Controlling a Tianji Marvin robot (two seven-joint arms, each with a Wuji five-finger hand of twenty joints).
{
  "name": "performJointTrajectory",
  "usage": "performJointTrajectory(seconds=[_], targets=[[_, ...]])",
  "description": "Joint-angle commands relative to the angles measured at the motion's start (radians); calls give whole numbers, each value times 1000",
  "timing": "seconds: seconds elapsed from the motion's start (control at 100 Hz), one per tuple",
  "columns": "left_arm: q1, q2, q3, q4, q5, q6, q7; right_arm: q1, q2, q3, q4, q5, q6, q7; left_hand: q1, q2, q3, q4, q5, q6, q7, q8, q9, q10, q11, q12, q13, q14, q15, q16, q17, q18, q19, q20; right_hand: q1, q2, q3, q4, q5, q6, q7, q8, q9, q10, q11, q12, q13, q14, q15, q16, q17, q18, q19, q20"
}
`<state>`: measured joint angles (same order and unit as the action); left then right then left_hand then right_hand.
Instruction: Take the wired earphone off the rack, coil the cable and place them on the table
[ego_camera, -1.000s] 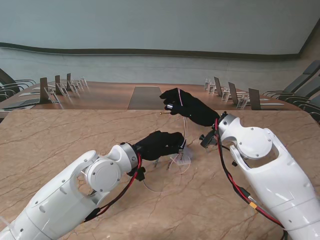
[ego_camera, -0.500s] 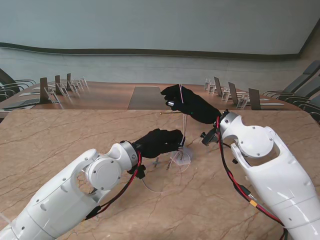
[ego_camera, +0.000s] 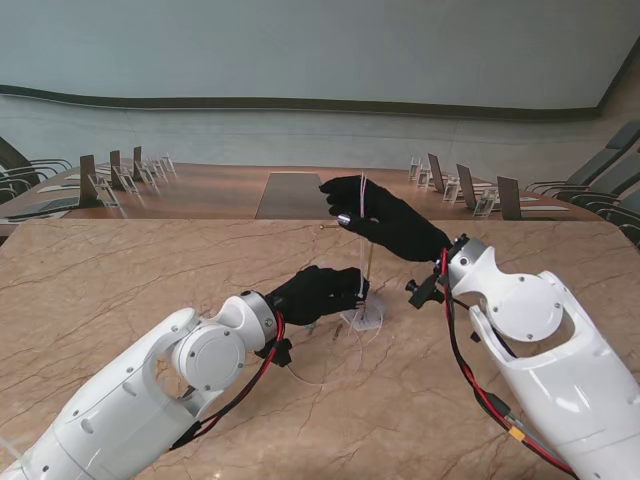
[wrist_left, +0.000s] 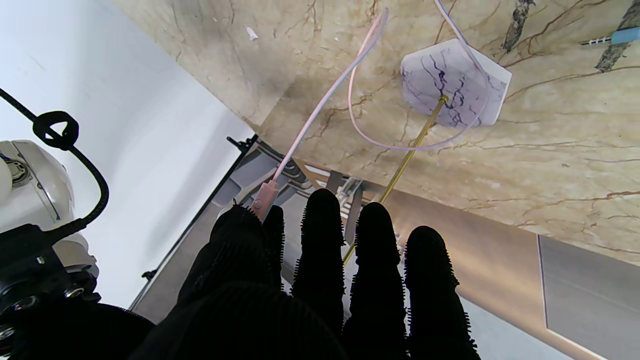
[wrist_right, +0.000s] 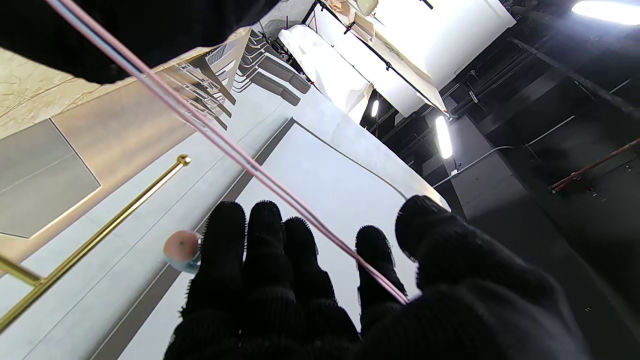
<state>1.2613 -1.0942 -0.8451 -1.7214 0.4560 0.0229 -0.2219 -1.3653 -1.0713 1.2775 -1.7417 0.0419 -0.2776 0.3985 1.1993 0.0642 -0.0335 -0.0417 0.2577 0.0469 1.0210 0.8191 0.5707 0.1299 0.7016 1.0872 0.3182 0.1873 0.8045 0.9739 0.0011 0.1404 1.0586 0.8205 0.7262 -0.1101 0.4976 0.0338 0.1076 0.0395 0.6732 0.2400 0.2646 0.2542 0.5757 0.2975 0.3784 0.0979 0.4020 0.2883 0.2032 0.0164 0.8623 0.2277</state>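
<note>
The rack is a thin gold pole (ego_camera: 368, 270) on a small marbled base (ego_camera: 364, 318) in the middle of the table. My right hand (ego_camera: 385, 216) is raised beside the pole's top, part open around the pink earphone cable (ego_camera: 361, 240), which drops straight down to my left hand (ego_camera: 318, 292). In the right wrist view the cable (wrist_right: 225, 145) passes between my fingers and an earbud (wrist_right: 181, 248) shows by the fingertips (wrist_right: 227, 220), beside the rack's gold bar (wrist_right: 115, 210). The left wrist view shows thumb and forefinger pinching the cable's inline piece (wrist_left: 263, 195), a loop (wrist_left: 415, 145) trailing over the base (wrist_left: 455, 82).
A slack length of cable (ego_camera: 310, 375) lies on the marble table (ego_camera: 120, 270) nearer to me than the base. The jack plug (wrist_left: 617, 36) rests on the table beside the base. A second table with chairs and name stands (ego_camera: 130, 172) stands beyond the far edge.
My right arm has shifted slightly right, its hand still raised, and the cable between the two hands now hangs straighter. The left hand has stayed in place.
</note>
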Motion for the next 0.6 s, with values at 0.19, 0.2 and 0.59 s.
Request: performJointTrajectory(seconds=[0.19,0.2,0.59], targets=[[37,5,-3,-34,22,5,-9,-95,2,35,-67,-16,-26,-30,49,-26,1,-8,-16,-12,19,-14,-6,-9,-23,-5,9,-13,-7,-19,-17,12,-9,-10,45,39,-5,-16,-31,-30,-34,-16,-24,-22,8,-4,-18,-21,-13,-10,-8,-51,-14,-18],[38,5,-3,-35,22,5,-9,-100,2,37,-69,-18,-27,-32,49,-26,2,-8,-16,-12,19,-15,-6,-9,-23,-5,10,-14,-7,-19,-18,12,-9,-10,45,39,-5,-16,-31,-30,-35,-17,-22,-22,9,-3,-16,-20,-12,-9,-7,-51,-13,-18],[70,13,23,-45,51,26,-18,-266,-5,91,-134,-61,-48,-106,53,-22,1,-8,-20,-12,19,-21,-10,-12,-31,-6,6,-17,-14,-28,-20,12,-17,-16,57,40,-1,-29,-25,-31,-57,-2,91,-50,0,-4,67,-29,-4,-7,42,-45,10,-8]])
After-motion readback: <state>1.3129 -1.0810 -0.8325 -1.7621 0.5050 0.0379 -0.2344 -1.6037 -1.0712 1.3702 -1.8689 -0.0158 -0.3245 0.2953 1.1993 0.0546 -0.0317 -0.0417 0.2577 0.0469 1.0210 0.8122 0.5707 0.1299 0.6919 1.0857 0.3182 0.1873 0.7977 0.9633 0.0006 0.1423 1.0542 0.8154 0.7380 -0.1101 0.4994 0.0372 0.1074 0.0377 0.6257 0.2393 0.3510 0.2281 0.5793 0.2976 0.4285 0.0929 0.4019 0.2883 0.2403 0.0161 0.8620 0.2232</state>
